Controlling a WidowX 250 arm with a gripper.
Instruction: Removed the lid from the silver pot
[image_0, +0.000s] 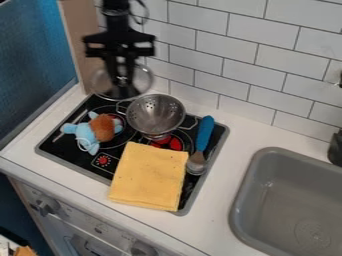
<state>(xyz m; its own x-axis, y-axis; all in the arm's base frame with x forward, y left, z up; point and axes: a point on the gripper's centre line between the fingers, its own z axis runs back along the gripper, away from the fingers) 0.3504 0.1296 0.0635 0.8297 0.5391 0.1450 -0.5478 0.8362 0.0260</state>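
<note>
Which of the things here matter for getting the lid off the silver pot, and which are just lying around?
Part of the job:
silver pot, uncovered
clear lid, away from the pot
gripper, at the lid

Just lying about:
plush toy, on the stove
yellow cloth
blue-handled utensil, beside the cloth

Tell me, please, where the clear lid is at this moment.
The clear lid is at the upper left of the camera view, right at the gripper, just up and left of the silver pot.
</note>
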